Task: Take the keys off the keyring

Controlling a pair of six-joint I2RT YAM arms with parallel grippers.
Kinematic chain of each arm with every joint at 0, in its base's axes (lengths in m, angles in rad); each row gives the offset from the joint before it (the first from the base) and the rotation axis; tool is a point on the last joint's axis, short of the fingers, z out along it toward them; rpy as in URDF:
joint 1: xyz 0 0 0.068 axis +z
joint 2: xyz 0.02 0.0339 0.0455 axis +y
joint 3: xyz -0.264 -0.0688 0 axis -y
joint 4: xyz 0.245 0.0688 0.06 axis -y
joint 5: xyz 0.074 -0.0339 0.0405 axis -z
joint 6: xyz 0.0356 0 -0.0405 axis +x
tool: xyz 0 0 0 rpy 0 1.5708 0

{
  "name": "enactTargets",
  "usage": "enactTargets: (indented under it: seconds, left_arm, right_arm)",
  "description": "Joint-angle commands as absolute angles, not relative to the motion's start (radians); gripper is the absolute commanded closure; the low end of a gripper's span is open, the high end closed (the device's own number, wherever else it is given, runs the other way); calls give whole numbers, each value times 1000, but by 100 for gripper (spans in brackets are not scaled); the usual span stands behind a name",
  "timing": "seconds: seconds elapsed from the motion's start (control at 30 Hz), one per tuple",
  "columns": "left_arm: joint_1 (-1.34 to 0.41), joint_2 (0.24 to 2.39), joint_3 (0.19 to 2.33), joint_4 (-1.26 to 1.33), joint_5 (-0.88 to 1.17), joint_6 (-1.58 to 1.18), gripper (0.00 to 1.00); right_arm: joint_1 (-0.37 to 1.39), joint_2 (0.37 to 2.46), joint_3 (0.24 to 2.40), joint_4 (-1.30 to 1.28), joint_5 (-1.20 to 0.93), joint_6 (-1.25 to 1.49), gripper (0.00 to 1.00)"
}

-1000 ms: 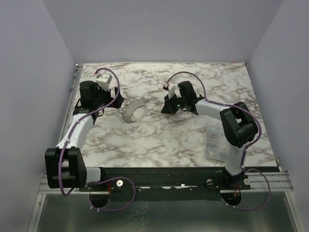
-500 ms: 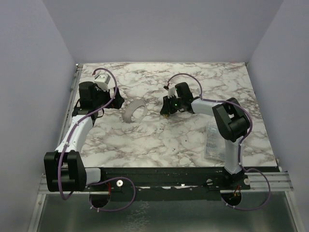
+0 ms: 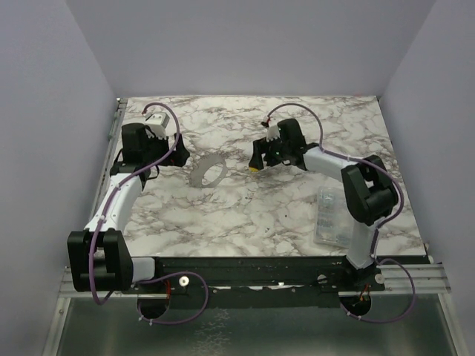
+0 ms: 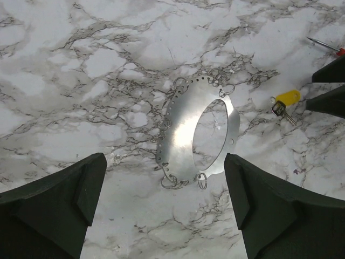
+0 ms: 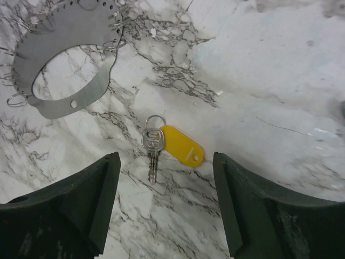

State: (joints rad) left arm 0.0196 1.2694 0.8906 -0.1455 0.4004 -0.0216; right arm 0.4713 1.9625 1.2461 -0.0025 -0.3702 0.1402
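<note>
Right gripper stands wide and empty. The key lies loose on the table directly beneath it, with the keyring ahead-left. A careless drop or sweep could knock the key into the keyring.

No legible text, number or brand in any view. Faint stamped mark on head of key, seen from right wrist, too small to make out. Plain yellow face on tag beside it, no lettering to read.
</note>
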Motion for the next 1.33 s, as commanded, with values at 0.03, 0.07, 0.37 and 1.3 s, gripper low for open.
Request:
enactTargets:
  seconds: [0.03,0.07,0.37,1.3]
  left_arm:
    - [22,1342,1045,-304,415,48,1]
    - [22,1357,1075,-330,413,63,1]
    - [28,1442,1310,-445,257,95,1]
    - [26,1451,1062,-287,187,-19,1]
  right_arm:
    - [400,1775,1212,-73,-378,69,19]
    - [385,1743,1203,-84,-387,60,17]
    - [208,1494,1116,-188,-450,-46,0]
    - [-62,1456,927,-166,-563,-159,0]
